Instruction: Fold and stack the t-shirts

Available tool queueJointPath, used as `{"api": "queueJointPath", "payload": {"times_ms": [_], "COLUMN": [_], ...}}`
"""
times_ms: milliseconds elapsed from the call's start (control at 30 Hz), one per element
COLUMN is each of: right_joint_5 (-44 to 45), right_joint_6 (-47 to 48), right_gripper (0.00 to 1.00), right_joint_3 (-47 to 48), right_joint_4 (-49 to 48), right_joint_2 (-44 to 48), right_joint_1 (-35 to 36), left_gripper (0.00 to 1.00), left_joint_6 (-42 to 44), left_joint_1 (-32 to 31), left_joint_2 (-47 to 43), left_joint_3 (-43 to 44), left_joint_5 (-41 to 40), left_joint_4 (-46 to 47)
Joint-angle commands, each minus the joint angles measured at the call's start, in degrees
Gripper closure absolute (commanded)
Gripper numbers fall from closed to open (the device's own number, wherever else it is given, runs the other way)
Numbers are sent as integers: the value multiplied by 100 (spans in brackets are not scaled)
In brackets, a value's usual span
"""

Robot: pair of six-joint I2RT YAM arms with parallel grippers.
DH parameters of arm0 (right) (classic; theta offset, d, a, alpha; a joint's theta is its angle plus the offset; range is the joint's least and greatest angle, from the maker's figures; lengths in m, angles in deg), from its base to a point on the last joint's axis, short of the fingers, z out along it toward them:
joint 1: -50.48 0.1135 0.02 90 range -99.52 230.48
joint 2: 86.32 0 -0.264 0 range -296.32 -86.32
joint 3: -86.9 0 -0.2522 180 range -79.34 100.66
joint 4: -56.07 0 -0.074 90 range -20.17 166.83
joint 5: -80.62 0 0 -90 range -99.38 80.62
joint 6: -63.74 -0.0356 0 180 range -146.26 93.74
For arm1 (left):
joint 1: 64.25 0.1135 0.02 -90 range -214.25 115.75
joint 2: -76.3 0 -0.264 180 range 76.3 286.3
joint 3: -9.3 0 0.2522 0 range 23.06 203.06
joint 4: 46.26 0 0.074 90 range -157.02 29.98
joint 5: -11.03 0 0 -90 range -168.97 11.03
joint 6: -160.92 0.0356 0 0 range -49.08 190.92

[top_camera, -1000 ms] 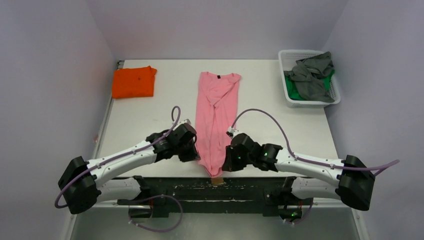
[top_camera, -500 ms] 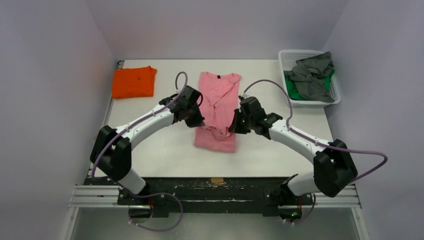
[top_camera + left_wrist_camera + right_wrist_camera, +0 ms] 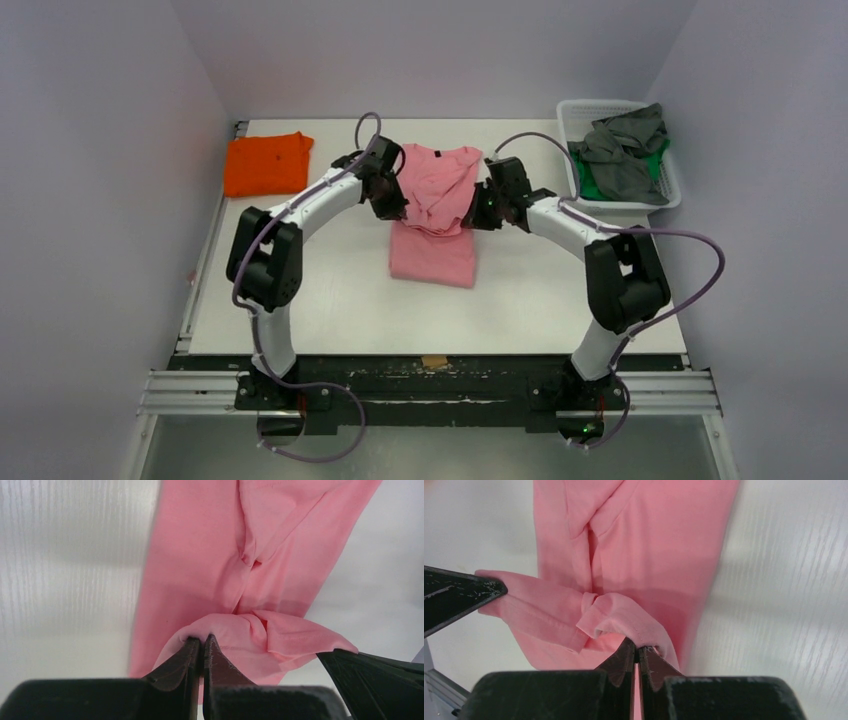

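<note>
In the middle of the table [image 3: 330,300] lies the pink t-shirt [image 3: 432,255], already narrowed to a long strip, with its collar at the far end. The left gripper [image 3: 395,208] pinches one corner of the near hem, fingers pressed tight together on the cloth. The right gripper [image 3: 480,214] pinches the other corner in the same way. Between them the hem hangs raised above the middle of the strip, a little bunched.

The step in hand seems to be the crosswise fold, hem to collar — nearly done. I think the next move calls for both grippers to open and let go of the hem.

An orange t-shirt [image 3: 266,163] rests folded at the far left, probably the stack. Grey [image 3: 625,150] and green [image 3: 592,186] shirts wait in the basket [image 3: 575,108] at the far right.
</note>
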Motion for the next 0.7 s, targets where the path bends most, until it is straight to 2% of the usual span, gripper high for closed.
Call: {"api": "queueJointPath", "payload": {"times_ms": [0, 100, 167, 200, 233, 300, 333, 367, 433, 500, 533, 667], "right_joint_5": [-284, -652, -694, -649, -600, -459, -376, -315, -226, -32, -38, -182], "right_joint_6": [215, 171, 103, 52, 20, -2, 10, 108, 285, 329, 327, 274], "right_gripper": [100, 100, 98, 95, 87, 61, 51, 45, 32, 15, 10, 10], "right_joint_3": [508, 756, 1006, 1141, 1277, 1447, 1522, 1572, 1511, 1215, 987, -66], "right_joint_4": [-320, -511, -516, -463, -418, -389, -325, -243, -141, -109, -144, -352], "right_joint_2": [-291, -745, -1043, -1151, -1231, -1271, -1235, -1178, -971, -693, -546, 133], "right_joint_1": [-220, -375, -471, -511, -554, -615, -627, -628, -627, -620, -612, -484], "left_gripper": [100, 93, 82, 74, 62, 30, 19, 11, 2, 0, 0, 0], "left_joint_6": [332, 416, 534, 617, 736, 955, 1011, 1060, 1125, 1127, 1126, 971], "left_joint_1": [112, 233, 316, 347, 371, 408, 412, 413, 413, 417, 414, 384], "left_joint_2": [423, 749, 963, 1080, 1201, 1372, 1368, 1298, 935, 492, 270, -647], "left_joint_3": [714, 1004, 1349, 1564, 1807, 2252, 2358, 2376, 2202, 1706, 1364, -258], "left_joint_5": [121, 239, 360, 453, 586, 762, 755, 712, 600, 543, 555, 803], "left_joint_4": [-194, -196, -219, -291, -384, -676, -779, -796, -747, -538, -405, 155]}}
